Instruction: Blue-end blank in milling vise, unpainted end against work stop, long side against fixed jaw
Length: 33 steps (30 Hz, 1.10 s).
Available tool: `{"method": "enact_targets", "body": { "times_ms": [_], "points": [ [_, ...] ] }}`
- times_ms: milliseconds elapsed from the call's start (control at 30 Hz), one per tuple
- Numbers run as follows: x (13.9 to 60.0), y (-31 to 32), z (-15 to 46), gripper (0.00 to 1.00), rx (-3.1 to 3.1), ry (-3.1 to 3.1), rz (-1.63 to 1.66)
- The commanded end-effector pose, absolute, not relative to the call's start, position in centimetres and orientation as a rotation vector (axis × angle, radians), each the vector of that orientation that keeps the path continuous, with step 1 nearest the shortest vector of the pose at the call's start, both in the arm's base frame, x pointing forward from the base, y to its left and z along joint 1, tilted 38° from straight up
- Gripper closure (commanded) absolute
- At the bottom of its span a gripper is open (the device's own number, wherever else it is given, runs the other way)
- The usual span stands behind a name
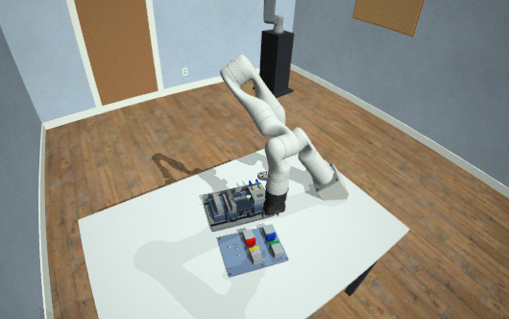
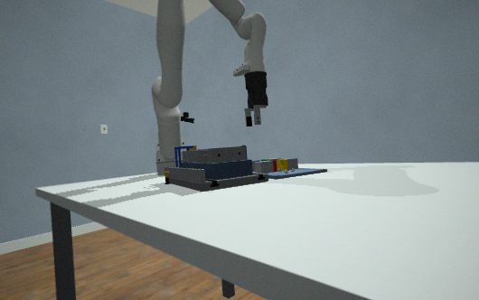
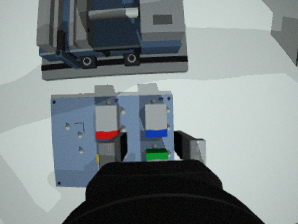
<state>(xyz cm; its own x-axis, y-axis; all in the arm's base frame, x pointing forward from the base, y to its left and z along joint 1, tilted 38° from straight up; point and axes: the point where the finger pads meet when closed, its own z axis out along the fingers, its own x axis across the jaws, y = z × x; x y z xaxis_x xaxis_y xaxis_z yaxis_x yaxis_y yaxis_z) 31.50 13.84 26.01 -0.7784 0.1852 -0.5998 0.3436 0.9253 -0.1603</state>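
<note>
The blue-ended blank [image 1: 270, 234] [image 3: 156, 118] lies on the blue plate [image 1: 233, 261] [image 3: 62, 170], its blue end away from the vise in the wrist view. The red-ended [image 1: 250, 238] [image 3: 106, 120], yellow-ended [image 1: 256, 257] [image 2: 281, 165] and green-ended [image 1: 277, 249] [image 3: 157, 154] blanks are also on the plate. My gripper [image 2: 253, 121] [image 3: 150, 141] is open and empty, fingers down, high above the plate. Its fingers hide most of the yellow-ended blank in the wrist view. The vise [image 1: 237, 204] [image 2: 217, 168] [image 3: 114, 37] holds no visible blank between its jaws; a light rod shows there.
The vise's base [image 3: 115, 73] lies close beside the plate. Blue hoses [image 1: 254, 183] [image 2: 177, 155] rise from the jaw block nearest the arm's base. Small pegs [image 3: 80, 135] stand on the plate around the blanks and at its left side.
</note>
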Motion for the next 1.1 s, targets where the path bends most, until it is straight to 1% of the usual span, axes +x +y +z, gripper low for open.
{"method": "enact_targets", "body": {
  "times_ms": [0, 433, 1067],
  "points": [
    [31.6, 13.5, 25.5, 0.00, 0.375, 2.477, -0.349],
    [32.7, 10.8, 21.3, 0.00, 0.376, 2.477, -0.358],
    [33.0, 9.8, 19.9, 0.00, 0.376, 2.477, -0.358]
  ]
}}
